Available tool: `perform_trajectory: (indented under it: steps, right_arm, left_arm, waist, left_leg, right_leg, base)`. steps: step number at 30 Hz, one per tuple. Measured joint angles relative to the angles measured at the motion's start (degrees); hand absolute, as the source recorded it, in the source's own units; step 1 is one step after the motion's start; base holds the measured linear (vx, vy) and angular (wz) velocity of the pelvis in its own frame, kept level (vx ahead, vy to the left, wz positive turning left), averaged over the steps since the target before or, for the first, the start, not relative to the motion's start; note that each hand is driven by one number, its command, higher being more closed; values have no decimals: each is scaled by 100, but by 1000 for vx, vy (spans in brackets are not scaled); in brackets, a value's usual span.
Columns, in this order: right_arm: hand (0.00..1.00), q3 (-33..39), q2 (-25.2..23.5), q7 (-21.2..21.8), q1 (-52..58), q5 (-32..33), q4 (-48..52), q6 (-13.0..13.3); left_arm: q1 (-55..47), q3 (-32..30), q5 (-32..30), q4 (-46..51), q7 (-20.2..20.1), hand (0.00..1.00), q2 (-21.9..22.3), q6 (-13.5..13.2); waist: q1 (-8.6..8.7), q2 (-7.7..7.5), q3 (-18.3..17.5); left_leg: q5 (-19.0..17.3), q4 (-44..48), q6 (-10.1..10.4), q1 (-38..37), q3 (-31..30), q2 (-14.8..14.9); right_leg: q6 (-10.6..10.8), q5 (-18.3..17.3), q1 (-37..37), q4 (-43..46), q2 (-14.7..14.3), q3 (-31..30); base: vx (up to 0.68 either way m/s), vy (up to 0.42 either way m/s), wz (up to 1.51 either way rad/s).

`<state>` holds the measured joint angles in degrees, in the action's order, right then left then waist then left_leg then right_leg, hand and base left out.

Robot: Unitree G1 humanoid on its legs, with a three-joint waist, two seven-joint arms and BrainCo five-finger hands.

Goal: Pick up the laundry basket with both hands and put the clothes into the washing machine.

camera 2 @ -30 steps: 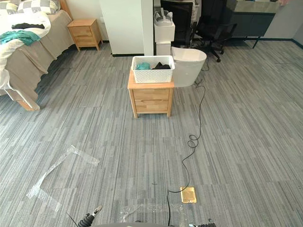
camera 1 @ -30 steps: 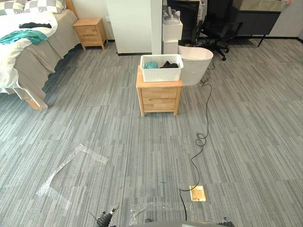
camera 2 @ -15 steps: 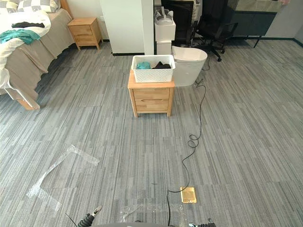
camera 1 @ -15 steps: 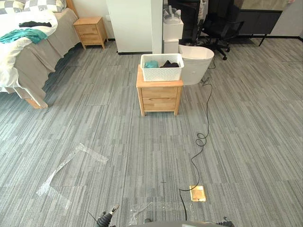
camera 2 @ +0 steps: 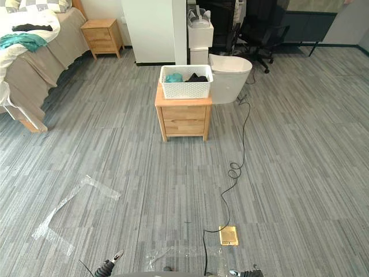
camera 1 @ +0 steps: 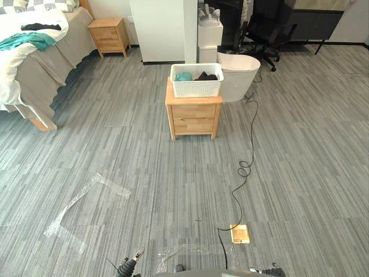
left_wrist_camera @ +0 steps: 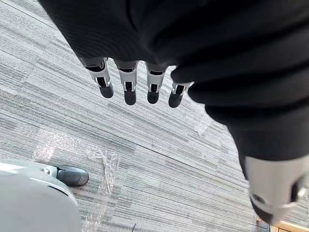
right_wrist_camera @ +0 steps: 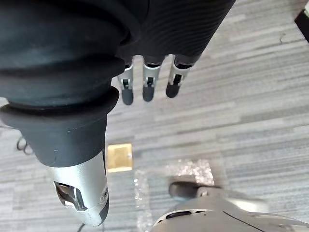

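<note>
The white laundry basket sits upright on a small wooden table far across the grey carpet, near the middle of the room. Its open top faces up. Its long axis runs left to right across the robot's view, so one long perforated side faces the robot. The basket covers most of the table's top. Inside lie the clothes (a teal piece to the left, a black one to the right). A white rounded tub stands on the floor just beside the table, on its right and a little behind.

Both hands are well apart from the basket and hold nothing. The left hand hangs over the carpet with its fingers straight, side by side and pointing down, and its thumb set off from them. The right hand has the same pose, with straight fingers in a row and the thumb apart, above a brass floor plate.

A bed with a teal garment on it stands at far left, with a second wooden nightstand beside it.
</note>
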<state>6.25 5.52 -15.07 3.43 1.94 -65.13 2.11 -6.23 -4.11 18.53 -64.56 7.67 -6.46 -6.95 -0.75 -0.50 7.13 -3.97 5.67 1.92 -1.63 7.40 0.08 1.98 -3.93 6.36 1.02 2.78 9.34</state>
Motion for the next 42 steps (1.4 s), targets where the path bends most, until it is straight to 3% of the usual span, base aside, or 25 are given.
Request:
perform_trajectory:
  steps: [1, 3, 4, 6, 8, 12, 13, 15, 16, 17, 18, 20, 23, 24, 26, 27, 28, 30, 32, 33, 34, 35, 36, 39, 42]
  right_arm:
    - [0, -2, -4, -26, -74, 69, 178, 26]
    - [0, -9, 18, -96, -110, 99, 322, 38]
    - [0, -9, 66, -156, -215, 100, 364, 37]
    - [0, -26, 25, -172, -245, 130, 362, 30]
    - [0, -12, 12, -264, -370, 230, 376, 12]
    - [0, 199, -20, -371, -475, 464, 549, 11]
    - [0, 230, -61, -378, -467, 487, 547, 10]
    - [0, 295, -122, -368, -121, 494, 561, 26]
    - [0, 341, -257, -366, -130, 488, 573, 29]
    - [0, 348, -337, -358, -113, 480, 577, 6]
    - [0, 458, -434, -347, -118, 546, 596, 5]
    - [0, 496, -405, -325, -131, 525, 599, 18]
    - [0, 486, -406, -325, -153, 521, 992, 27]
    - [0, 518, -389, -337, -188, 525, 1203, 29]
    - [0, 725, -373, -389, -220, 656, 1608, 29]
    - [0, 762, -379, -409, -227, 703, 1718, 29]
    - [0, 874, -397, -469, -214, 747, 1891, 36]
    - [0, 1139, -353, -547, -103, 886, 2182, 41]
    - [0, 1330, -293, -603, -8, 946, 2427, 130]
    - [0, 1445, -277, -609, 44, 981, 2668, 148]
    - [0, 1491, -279, -616, 82, 1024, 2836, 167]
    - [0, 1499, -292, -618, 91, 1142, 3029, 203]
    - [0, 1499, -299, -629, 88, 1224, 3127, 269]
    - [0, 1502, -320, -705, -34, 1339, 3461, 439]
    - [0, 1543, -268, -849, -302, 1447, 3746, 459]
  left_arm:
    - [60, -118, 59, 83, -1, 0, 1, 1]
    - [44, -299, 106, 158, -3, 0, 16, 15]
    - [-10, -415, 111, 245, -4, 0, 141, 25]
    - [-66, -521, 120, 247, -4, 0, 175, 46]
    - [-120, -505, 123, 317, -33, 0, 211, 56]
    - [-179, -511, 230, 346, -137, 0, 320, 52]
    - [-201, -548, 258, 344, -130, 0, 335, 51]
    - [-557, -548, 338, 326, -121, 0, 339, 41]
    - [-539, -680, 371, 323, -126, 0, 242, 39]
    - [-491, -687, 362, 318, -112, 0, 138, 55]
    - [-505, -678, 353, 327, -126, 0, 54, 58]
    - [-493, -593, 325, 333, -132, 0, 71, 120]
    - [-368, -497, 325, 456, -152, 0, 67, 131]
    - [-255, -493, 321, 455, -152, 0, 77, 136]
    - [-102, -496, 318, 481, -150, 0, 182, 133]
    - [-110, -509, 318, 488, -150, 0, 185, 126]
    - [-123, -553, 325, 479, -143, 0, 200, 128]
    - [-201, -629, 330, 478, -122, 0, 307, 127]
    - [-340, -897, 332, 441, -111, 0, 499, 121]
    - [-367, -1003, 344, 451, -106, 0, 676, 120]
    - [-360, -1006, 345, 459, -107, 0, 701, 123]
    - [-395, -991, 339, 468, -115, 0, 686, 153]
    - [-396, -988, 343, 585, -129, 0, 645, 154]
    - [-387, -813, 332, 1047, -155, 0, 511, 142]
    - [-375, -656, 333, 1412, -242, 0, 568, 158]
  waist:
    - [-4, 12, 204]
    - [-25, 117, 268]
    - [-72, 275, 401]
    - [-173, 238, 471]
    - [-215, 232, 475]
    - [-352, 335, 449]
    - [-351, 340, 446]
    - [-485, 270, 48]
    - [-466, -29, 120]
    - [-409, -234, 226]
    - [-300, -355, 320]
    - [-255, -204, 397]
    - [-174, -113, 363]
    - [-130, -57, 366]
    - [-62, 60, 409]
    - [-28, 48, 393]
    - [16, 36, 388]
    - [39, 120, 240]
    - [143, 315, 94]
    - [146, 514, 32]
    - [148, 623, 37]
    - [83, 686, 58]
    - [-58, 628, 93]
    - [-185, 338, 152]
    - [-195, 313, 206]
  left_leg:
    - [-366, 1387, 123, 611, 87, 216]
    - [-433, 2740, 48, 1280, 249, 548]
    - [-259, 3741, -101, 1646, 366, 891]
    - [136, 4309, -96, 1925, 378, 936]
    - [-140, 3987, -216, 2192, 386, 800]
    - [-2, 1594, 46, 2281, 200, 585]
    - [-3, 1576, 44, 2295, 119, 583]
    - [-255, 1924, -12, 2064, 11, 499]
    - [-588, 2252, -66, 2006, 138, 273]
    - [-784, 2379, -197, 1785, 184, 57]
    - [-972, 2387, -394, 1336, 223, -97]
    - [-1222, 2175, -438, 525, 108, -100]
    - [-1273, 1411, -447, -275, -29, 10]
    - [-1269, 1259, -386, -437, -98, 99]
    - [-1315, 910, -199, -798, -200, 247]
    - [-1352, 787, -123, -874, -213, 248]
    - [-1467, 642, 20, -1093, -253, 267]
    - [-1765, 483, 156, -1558, -385, 530]
    - [-1728, 1697, 37, -1268, -618, 863]
    - [-1251, 3207, -322, -589, -621, 1244]
    - [-738, 3970, -410, -242, -584, 1493]
    - [-519, 5316, -481, 310, -389, 2008]
    - [-631, 6234, -590, 661, -91, 2286]
    - [-693, 6382, -671, 1373, 393, 2036]
    - [-854, 4460, -356, 1874, 661, 1407]
  right_leg:
    - [-132, -185, -39, 145, -77, 21]
    - [-236, -248, -19, 165, -237, 48]
    - [-318, -258, 169, 89, -398, 4]
    - [-356, -266, 363, -2, -328, -71]
    - [-338, -280, 362, 9, -157, -175]
    - [-138, -809, -127, 682, 140, -325]
    - [-118, -973, -173, 885, 180, -345]
    - [271, -1675, -491, 2347, 438, -568]
    - [349, -1820, -981, 3929, 753, -737]
    - [234, -1431, -1368, 5153, 1040, -762]
    - [86, -476, -1578, 6111, 1317, -738]
    - [-17, -581, -1679, 6903, 1347, -471]
    - [76, -997, -2122, 6030, 1213, 171]
    - [131, -1041, -2380, 4951, 1087, 274]
    - [390, -495, -2635, 2213, 791, -119]
    - [481, -259, -2619, 1558, 727, -311]
    - [602, -5, -2676, 1097, 715, -628]
    - [530, 415, -2869, 1739, 501, -894]
    - [356, 372, -2862, 2653, 323, -675]
    - [186, 102, -2626, 2651, 134, -429]
    - [128, 32, -2412, 2561, 22, -283]
    - [-67, -73, -1914, 2289, -235, -143]
    - [-128, -110, -1342, 1929, -391, -156]
    - [-269, -212, -492, 1227, -330, -228]
    - [-278, -313, -60, 848, -247, -366]
  base:
    - [-126, -70, 17]
    - [-116, -69, 0]
    - [-56, -52, -15]
    - [33, 6, -19]
    - [124, 43, -13]
    - [190, 145, -17]
    - [271, 231, -25]
    - [475, 280, -55]
    - [495, 209, -33]
    - [476, 172, 14]
    - [499, 143, 20]
    - [591, 129, 9]
    - [384, 23, 20]
    - [514, -52, 34]
    - [610, -104, 39]
    - [569, -147, 33]
    - [625, -217, 36]
    - [699, -273, 41]
    - [731, -324, 60]
    - [674, -350, 45]
    - [662, -322, 29]
    - [767, -379, 4]
    - [616, -311, -6]
    - [578, -265, -9]
    - [417, -42, -20]
